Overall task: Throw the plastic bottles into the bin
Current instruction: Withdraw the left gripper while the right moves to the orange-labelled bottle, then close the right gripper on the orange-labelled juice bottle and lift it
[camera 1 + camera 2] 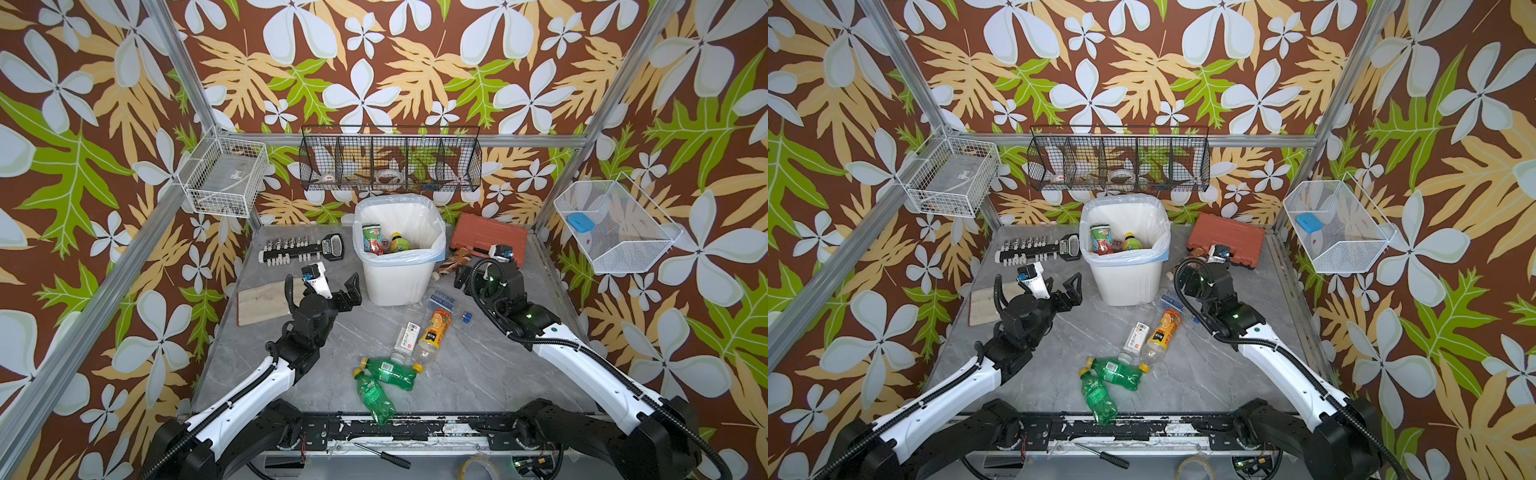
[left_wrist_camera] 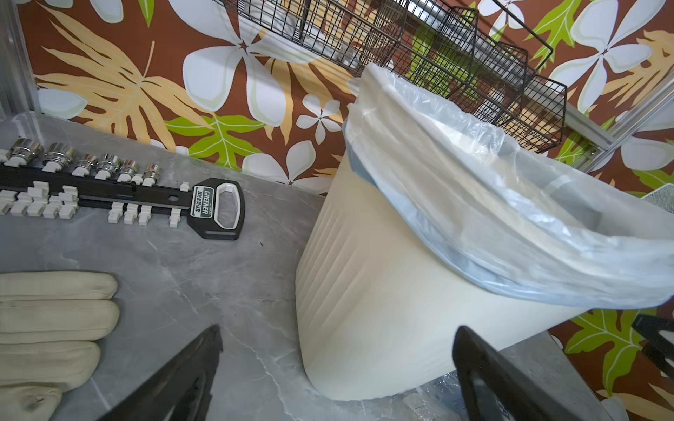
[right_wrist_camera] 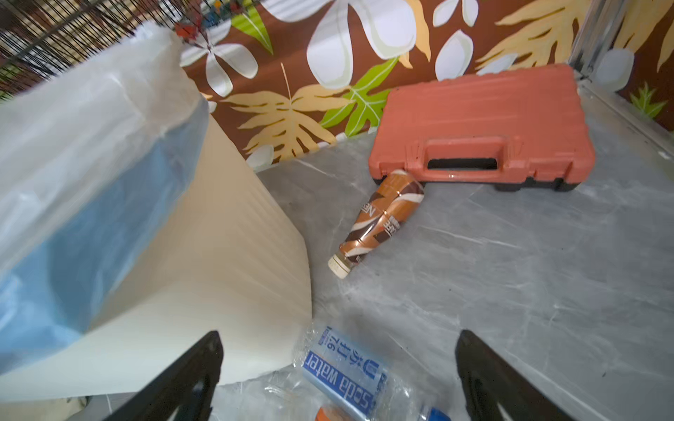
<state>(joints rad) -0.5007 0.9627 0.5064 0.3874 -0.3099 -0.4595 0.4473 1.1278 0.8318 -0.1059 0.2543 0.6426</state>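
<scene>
The white bin [image 1: 399, 274] with its bag liner stands at the back middle and holds some plastic bottles [image 1: 372, 240]. Two green bottles [image 1: 388, 372] lie near the front edge. A white-labelled bottle [image 1: 406, 337] and an orange-labelled one [image 1: 433, 330] lie beside them. A crushed clear soda-water bottle [image 3: 346, 375] lies at the bin's foot, under my open right gripper [image 3: 338, 337]. A brown bottle [image 3: 379, 222] rests against the case. My left gripper [image 2: 337, 335] hangs open and empty, close to the bin's left wall [image 2: 383, 310].
A red-brown tool case [image 1: 488, 237] sits at the back right. A socket rail [image 1: 299, 249] and a pale padded thing lie left of the bin. Wire baskets [image 1: 390, 164] hang on the walls. A screwdriver [image 1: 382, 456] lies on the front frame.
</scene>
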